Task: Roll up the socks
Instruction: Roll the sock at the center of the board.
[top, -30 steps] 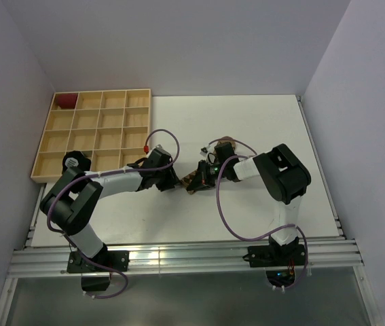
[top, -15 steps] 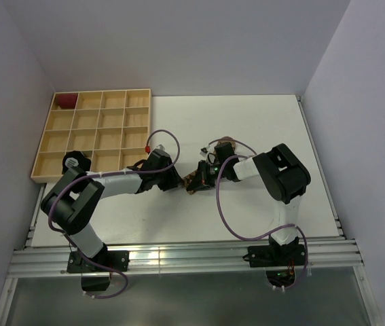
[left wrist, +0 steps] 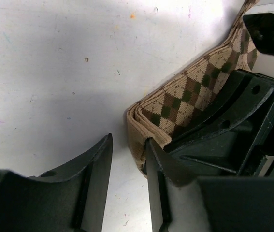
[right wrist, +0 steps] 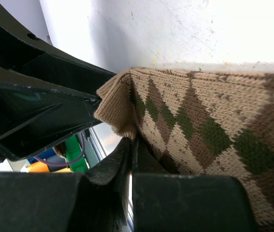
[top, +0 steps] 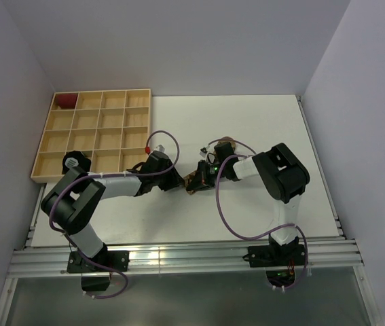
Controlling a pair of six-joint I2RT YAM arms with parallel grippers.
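Evenly lit from above; soft shadows on flat white tabletop (top: 260, 129). Blown-out glare there in right wrist view; near foreground dark, blurred.

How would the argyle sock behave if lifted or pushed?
Probably floppy: the sock curls in soft folds where the right end effector pinches it. Likely light, being thin knit. A push would probably bunch it rather than slide it, as its layered edge buckles.
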